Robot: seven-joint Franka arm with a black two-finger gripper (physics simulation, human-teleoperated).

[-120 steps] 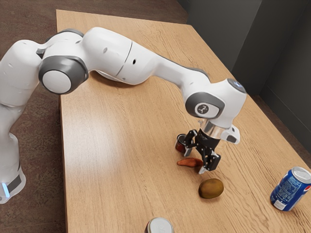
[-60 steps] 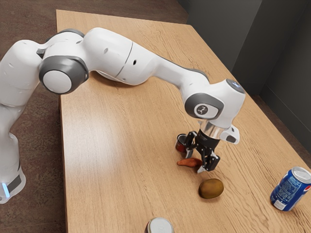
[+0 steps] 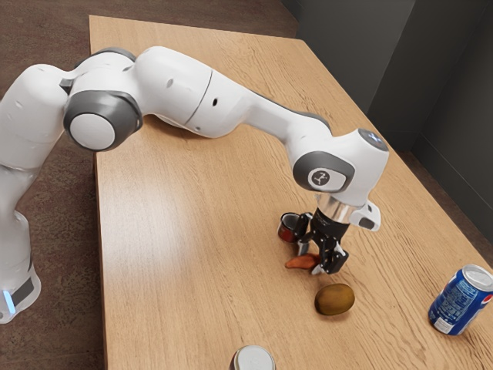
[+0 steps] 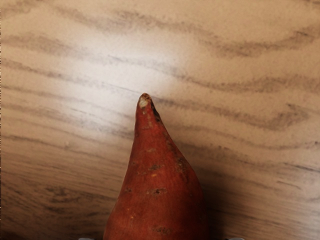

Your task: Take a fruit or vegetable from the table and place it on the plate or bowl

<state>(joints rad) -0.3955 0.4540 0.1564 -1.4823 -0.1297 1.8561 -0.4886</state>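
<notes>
Well, the only label about is on the blue soda can with red and white markings (image 3: pixel 461 299) at the exterior view's right, and its lettering is too small to read. The white Franka arm (image 3: pixel 231 104) stretches across the light wooden table (image 3: pixel 177 231) and bends at the wrist, pointing the black two-finger gripper (image 3: pixel 318 260) downward. Its fingers stand apart, straddling the reddish-orange tapered sweet potato (image 3: pixel 296 263), which lies on the table just beside a small dark red cup (image 3: pixel 290 227) and near a brownish-green oval fruit (image 3: pixel 334 299). Compared with 1 second ago, the hand has sunk lower over the sweet potato.
</notes>
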